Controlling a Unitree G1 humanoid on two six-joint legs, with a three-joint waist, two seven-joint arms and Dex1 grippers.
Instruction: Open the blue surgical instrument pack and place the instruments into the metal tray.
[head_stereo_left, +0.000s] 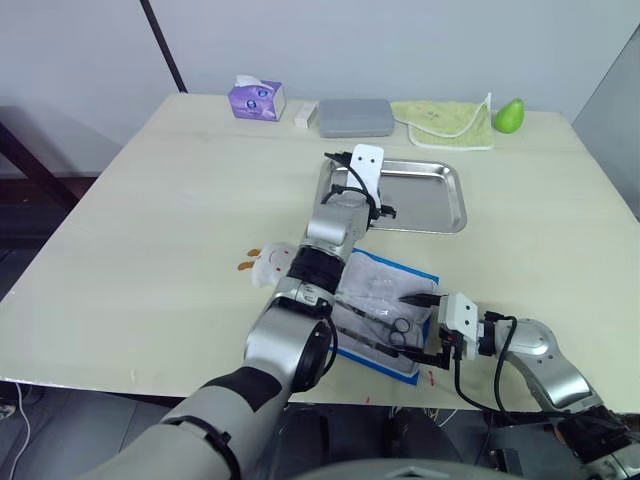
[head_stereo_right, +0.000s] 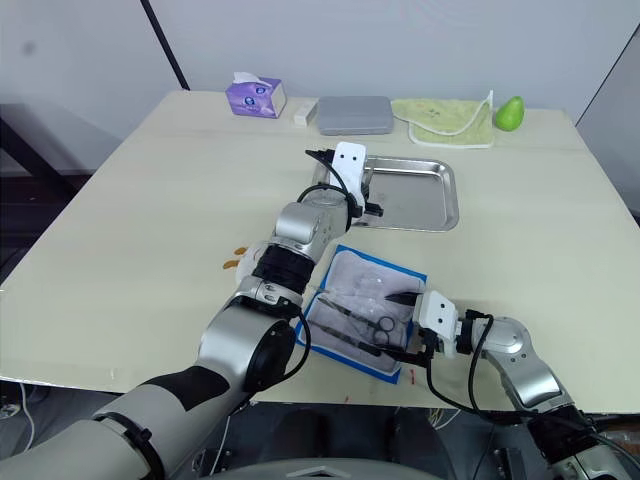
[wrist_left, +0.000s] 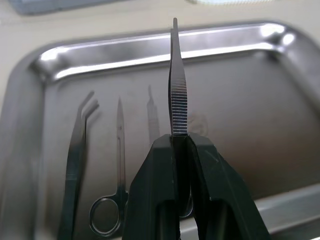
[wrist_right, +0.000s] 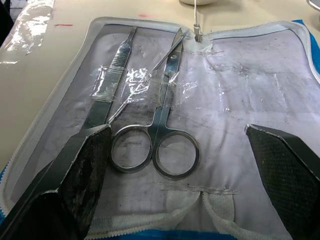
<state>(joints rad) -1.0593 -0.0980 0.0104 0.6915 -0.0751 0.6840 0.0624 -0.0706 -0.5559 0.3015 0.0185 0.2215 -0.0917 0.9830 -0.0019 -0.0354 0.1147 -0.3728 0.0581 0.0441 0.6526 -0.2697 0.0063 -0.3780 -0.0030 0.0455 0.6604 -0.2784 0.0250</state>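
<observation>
Pinching stiff, slick tweezers (wrist_left: 178, 90) over the tray (wrist_left: 150, 50), left gripper (wrist_left: 180, 145); right gripper (wrist_right: 175, 150) spread above scissors (wrist_right: 160, 125), best grasped mid-shank.

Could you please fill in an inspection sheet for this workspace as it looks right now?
Surface: pale wooden table.
Job's things: blue surgical instrument pack lies open near the front edge, scissors and a flat tool on its lining; metal tray holds angled tweezers and scissors.
Clutter: tissue box, grey case, green cloth, green pear.
Pincers: left pincer shut on forceps over the tray; right pincer open over the pack.
Cables: black wires on both arms.
Surroundings: grey wall.
</observation>
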